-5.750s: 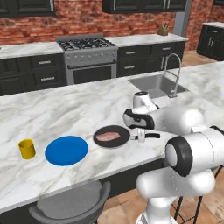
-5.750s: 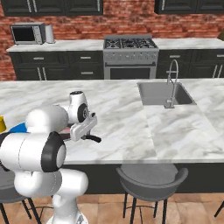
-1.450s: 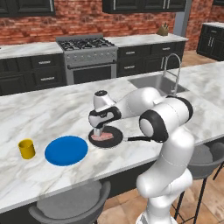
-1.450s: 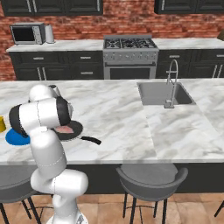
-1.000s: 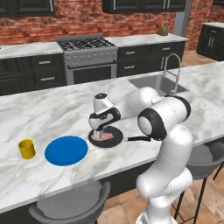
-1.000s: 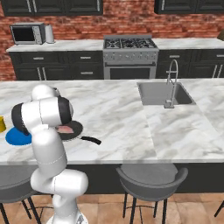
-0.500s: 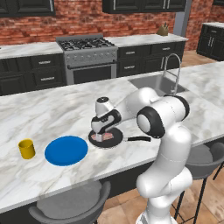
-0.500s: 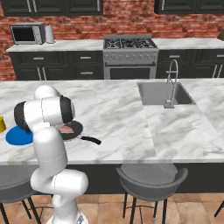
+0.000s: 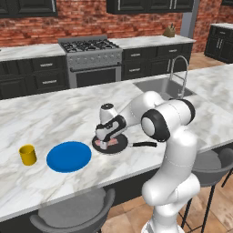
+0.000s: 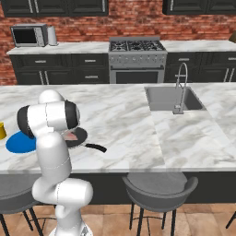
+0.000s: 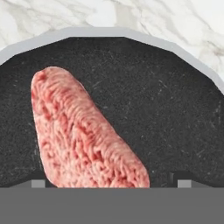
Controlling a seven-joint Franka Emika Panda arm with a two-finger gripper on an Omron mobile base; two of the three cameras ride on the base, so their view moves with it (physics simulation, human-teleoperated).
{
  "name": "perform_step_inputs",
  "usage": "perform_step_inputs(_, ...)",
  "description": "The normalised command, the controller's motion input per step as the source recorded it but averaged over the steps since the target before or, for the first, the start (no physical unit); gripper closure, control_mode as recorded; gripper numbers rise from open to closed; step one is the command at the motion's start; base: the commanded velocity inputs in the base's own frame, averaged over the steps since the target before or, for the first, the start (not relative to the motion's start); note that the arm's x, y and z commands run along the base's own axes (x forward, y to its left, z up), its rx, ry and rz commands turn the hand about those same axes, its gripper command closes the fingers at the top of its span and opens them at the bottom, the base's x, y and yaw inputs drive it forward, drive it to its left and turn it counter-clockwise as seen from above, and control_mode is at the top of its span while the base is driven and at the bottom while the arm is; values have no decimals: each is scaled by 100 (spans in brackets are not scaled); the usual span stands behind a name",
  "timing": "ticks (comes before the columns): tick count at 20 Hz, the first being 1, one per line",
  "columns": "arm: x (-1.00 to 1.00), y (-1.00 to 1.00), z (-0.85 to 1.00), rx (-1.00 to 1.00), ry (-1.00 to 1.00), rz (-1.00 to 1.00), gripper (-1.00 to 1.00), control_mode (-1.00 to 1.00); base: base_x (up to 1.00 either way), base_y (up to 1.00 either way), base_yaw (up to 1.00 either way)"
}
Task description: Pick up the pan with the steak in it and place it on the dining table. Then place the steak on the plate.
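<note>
1. Since a sec ago, we see the gripper [image 9: 108, 142] sink closer over the pan [image 9: 119, 147] on the dining table [image 9: 54, 120]; fingers [image 11: 38, 183] spread wide, straddling the steak [image 11: 83, 135].
2. Plate [image 9: 68, 156] sits just beside the pan.
3. No writing we can read.

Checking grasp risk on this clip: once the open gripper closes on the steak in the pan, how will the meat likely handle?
The steak looks like soft raw meat, so it will probably sag at its ends. Its long flat shape may swing if gripped off-centre. Its surface could be slick against the pan, so it may slide rather than lift cleanly.
</note>
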Motion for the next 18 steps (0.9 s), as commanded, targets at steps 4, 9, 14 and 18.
perform_step_inputs(4,4,0,-13,-1,0,0,100,-100,0,0,0)
perform_step_inputs(9,0,0,7,1,-1,0,100,-100,0,0,0)
perform_step_inputs(14,-2,0,35,1,1,1,100,-100,0,0,0)
perform_step_inputs(18,-22,5,53,4,3,6,100,-100,0,0,0)
